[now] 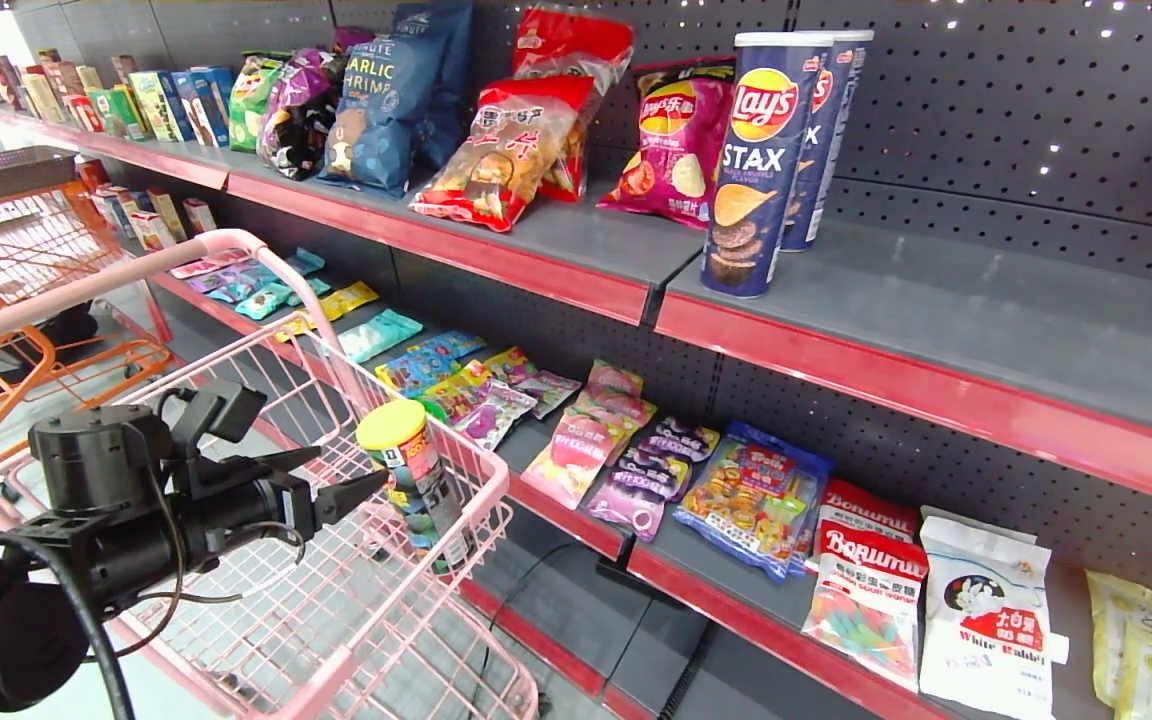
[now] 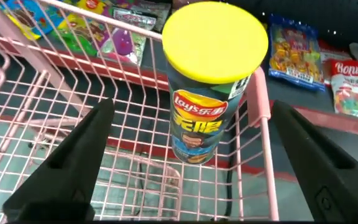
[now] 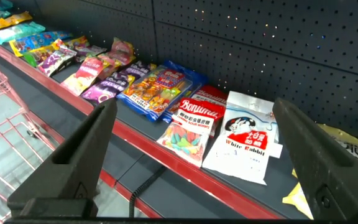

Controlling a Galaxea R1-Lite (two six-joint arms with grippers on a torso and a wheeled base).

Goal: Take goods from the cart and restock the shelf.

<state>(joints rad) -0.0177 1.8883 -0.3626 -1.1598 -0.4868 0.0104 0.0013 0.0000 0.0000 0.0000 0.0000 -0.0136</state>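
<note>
Canister (image 2: 211, 93) stands upright in the pink cart's (image 1: 476, 455) far corner, dead at twelve o'clock of the left gripper (image 1: 348, 474) — jaws spread wide, nothing held, lined up to straddle it. Right gripper (image 3: 194, 118) waits spread and empty in front of the lower shelf (image 3: 166, 146), probably out of the way on purpose.

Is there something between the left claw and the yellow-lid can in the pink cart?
Nothing visible. The left claw is open and faces the can directly; the cart wall stands behind the can.
</note>
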